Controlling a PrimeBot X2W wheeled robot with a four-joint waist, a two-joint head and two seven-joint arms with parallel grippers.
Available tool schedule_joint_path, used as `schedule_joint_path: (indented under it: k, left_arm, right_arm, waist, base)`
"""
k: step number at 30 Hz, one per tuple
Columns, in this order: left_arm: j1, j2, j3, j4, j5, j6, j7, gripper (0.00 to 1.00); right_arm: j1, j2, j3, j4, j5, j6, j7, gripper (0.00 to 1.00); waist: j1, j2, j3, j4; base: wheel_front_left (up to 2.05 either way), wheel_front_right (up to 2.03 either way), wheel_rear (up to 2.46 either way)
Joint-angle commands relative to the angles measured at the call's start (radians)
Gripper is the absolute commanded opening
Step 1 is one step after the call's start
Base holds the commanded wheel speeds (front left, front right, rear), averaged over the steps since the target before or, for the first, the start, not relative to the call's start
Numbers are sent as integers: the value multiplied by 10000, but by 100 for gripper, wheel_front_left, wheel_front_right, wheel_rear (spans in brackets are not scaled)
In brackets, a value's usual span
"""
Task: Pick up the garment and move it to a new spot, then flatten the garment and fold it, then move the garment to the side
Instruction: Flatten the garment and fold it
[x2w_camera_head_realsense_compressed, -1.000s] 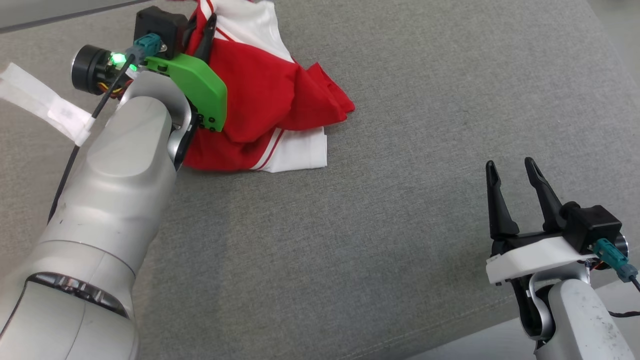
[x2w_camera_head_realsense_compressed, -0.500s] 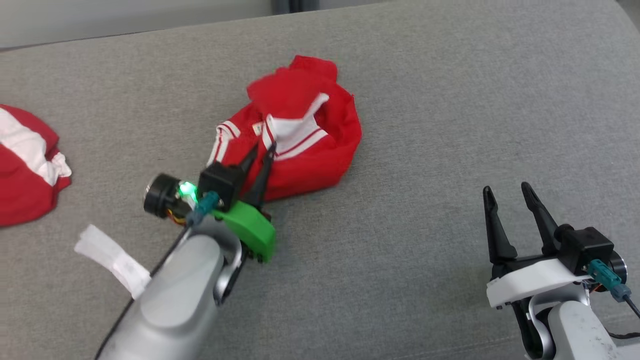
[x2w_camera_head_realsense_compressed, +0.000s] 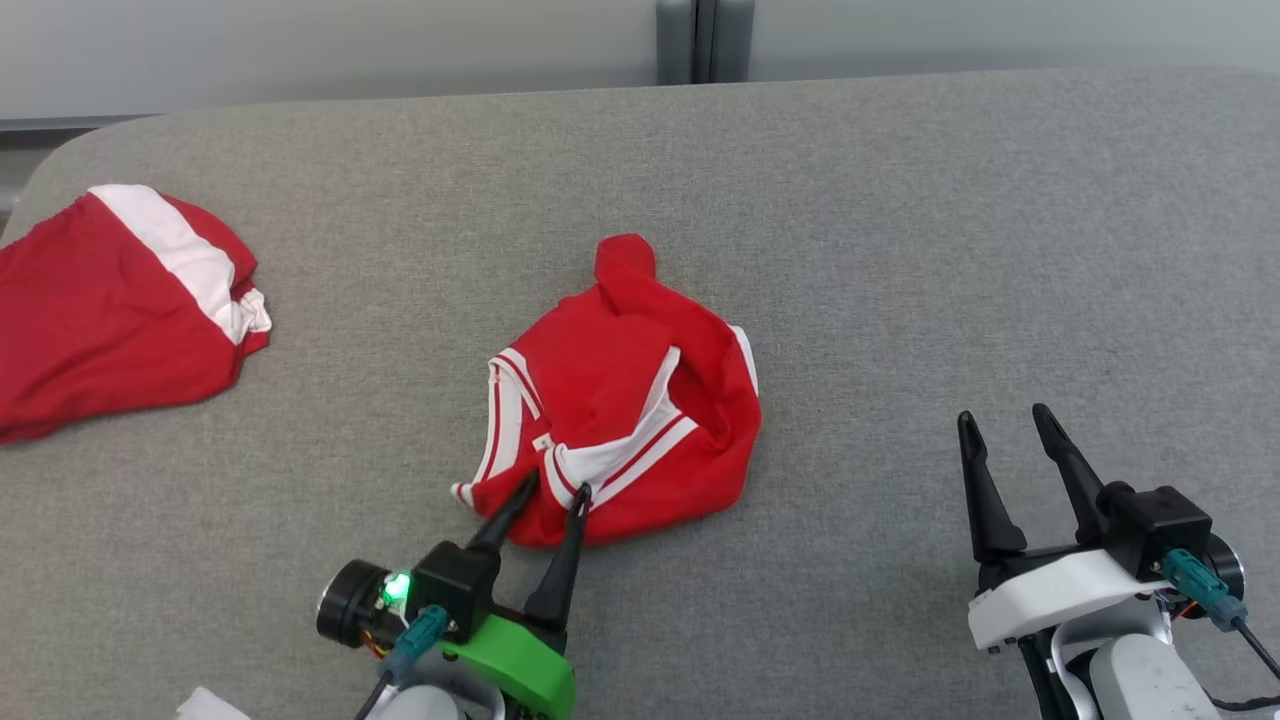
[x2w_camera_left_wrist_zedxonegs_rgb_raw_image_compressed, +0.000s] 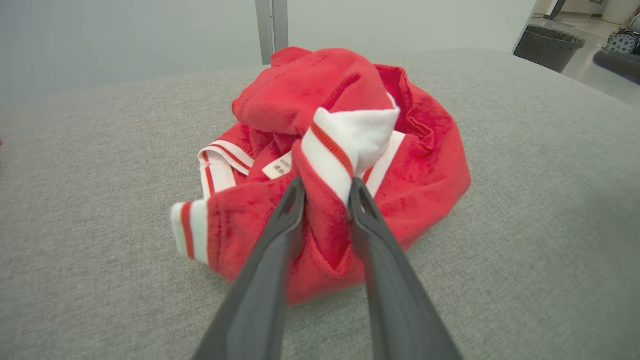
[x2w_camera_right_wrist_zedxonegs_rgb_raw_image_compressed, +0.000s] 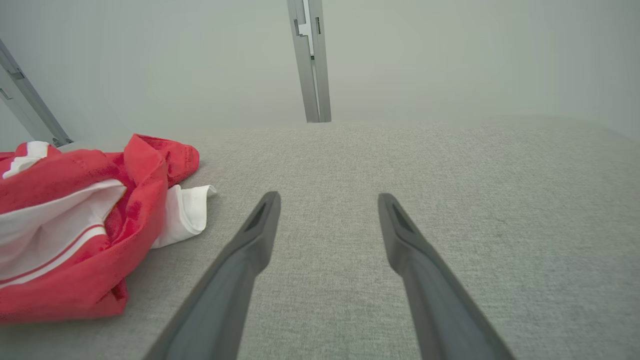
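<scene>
Left tool (x2w_camera_left_wrist_zedxonegs_rgb_raw_image_compressed: 327, 186) straddles a fold of the red garment (x2w_camera_left_wrist_zedxonegs_rgb_raw_image_compressed: 425, 165) lying on the grey tabletop (x2w_camera_head_realsense_compressed: 900, 250); grip cannot be confirmed. Right tool (x2w_camera_head_realsense_compressed: 1002, 415) spread, well apart from it.

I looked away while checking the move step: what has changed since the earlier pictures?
The left gripper pulled back toward the robot, dragging the red-and-white garment along. The garment now lies heaped on the grey fabric surface. The jaws have parted wider, with a fold between them, and whether they grip it is unclear. The right gripper stayed open and empty.
</scene>
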Motion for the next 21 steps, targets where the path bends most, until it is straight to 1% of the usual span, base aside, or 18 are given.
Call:
schedule_joint_path:
  k: [1, 5, 7, 9, 11, 18, 21]
  left_arm:
    - [120, -79, 267, -489, 157, 15, -4, 100]
    - [479, -126, 1309, -2258, 671, -66, -2, 100]
    - [607, -202, 1814, -2896, 782, -127, -1, 100]
    - [655, -239, 2301, -3255, 940, -205, 1, 100]
    - [650, -304, 2803, -3401, 1025, -210, 1, 100]
    - [1036, -658, 4752, -3729, 1243, 79, 0, 100]
    - [1405, -770, 5419, -3582, 1247, 25, 0, 100]
  right_arm:
    - [81, -6, -4, 12, -16, -10, -31, 100]
    - [111, 16, 9, -15, -74, -10, -31, 100]
    - [84, 15, 12, -11, -63, -10, -31, 100]
    - [57, 19, 23, -15, -53, -10, -31, 100]
    - [64, 32, 54, -19, -37, -10, -31, 100]
    - [62, 62, -33, 27, 34, -10, -30, 100]
    - [93, 51, -95, 10, 20, -10, -30, 100]
  waist:
    - [0, 0, -196, 197]
    - [0, 0, -296, 243]
    - [0, 0, -314, 221]
    - [0, 0, -308, 181]
    - [0, 0, -289, 127]
    - [0, 0, -236, -164]
    - [0, 0, -216, -222]
  base:
    - [0, 0, 0]
    - [0, 0, 0]
    - [0, 0, 0]
    - [0, 0, 0]
    - [0, 0, 0]
    - [0, 0, 0]
    - [0, 0, 0]
